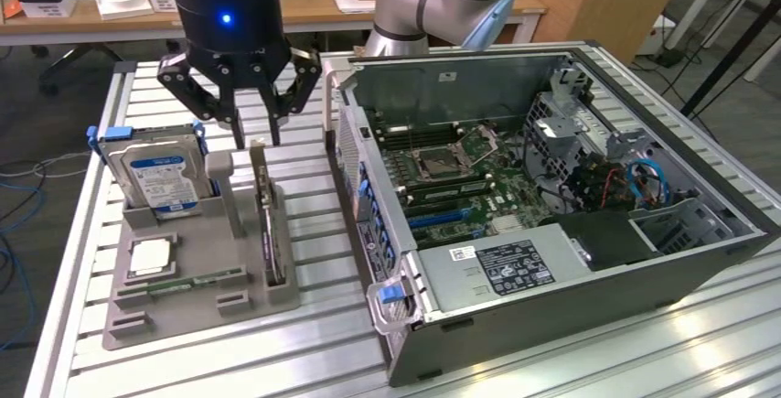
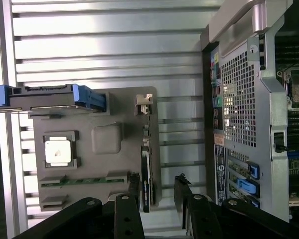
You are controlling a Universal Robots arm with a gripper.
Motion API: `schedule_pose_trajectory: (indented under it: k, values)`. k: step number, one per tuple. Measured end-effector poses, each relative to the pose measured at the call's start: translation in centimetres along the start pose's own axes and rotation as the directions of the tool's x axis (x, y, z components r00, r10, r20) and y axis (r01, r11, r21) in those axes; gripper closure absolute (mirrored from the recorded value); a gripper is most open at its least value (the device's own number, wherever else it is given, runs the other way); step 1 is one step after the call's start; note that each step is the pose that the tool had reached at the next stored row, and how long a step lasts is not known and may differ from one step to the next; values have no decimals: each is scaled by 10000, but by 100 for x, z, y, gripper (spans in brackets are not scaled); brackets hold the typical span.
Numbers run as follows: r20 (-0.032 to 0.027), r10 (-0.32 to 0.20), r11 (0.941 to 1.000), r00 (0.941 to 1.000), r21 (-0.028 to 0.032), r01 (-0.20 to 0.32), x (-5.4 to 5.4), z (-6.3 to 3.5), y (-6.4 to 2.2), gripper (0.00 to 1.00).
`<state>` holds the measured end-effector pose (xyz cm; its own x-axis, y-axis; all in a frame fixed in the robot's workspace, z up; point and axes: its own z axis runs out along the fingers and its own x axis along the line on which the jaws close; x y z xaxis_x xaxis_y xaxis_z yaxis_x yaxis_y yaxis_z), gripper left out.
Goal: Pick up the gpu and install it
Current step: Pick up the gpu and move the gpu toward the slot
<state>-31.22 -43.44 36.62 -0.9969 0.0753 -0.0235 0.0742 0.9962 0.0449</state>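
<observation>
The gpu stands on its long edge in a slot of the grey holder, a thin dark card with a metal bracket at its far end. My gripper hangs open just above that far end, one finger on each side of the card's line, holding nothing. In the wrist view the gpu runs edge-on between the two black fingertips, nearer to one of them, and my gripper stands part open. The open computer case lies at the exterior view's right.
The holder also carries a silver hard drive in blue rails, a square processor and a narrow green memory stick. The case wall stands close beside the holder. Everything rests on a slatted aluminium table.
</observation>
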Motion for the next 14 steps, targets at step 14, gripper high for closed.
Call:
schedule_pose_trajectory:
  k: [14]
  values:
    - [0, -1, 10000, 10000, 0, 1, 1, 74, -7, 58]
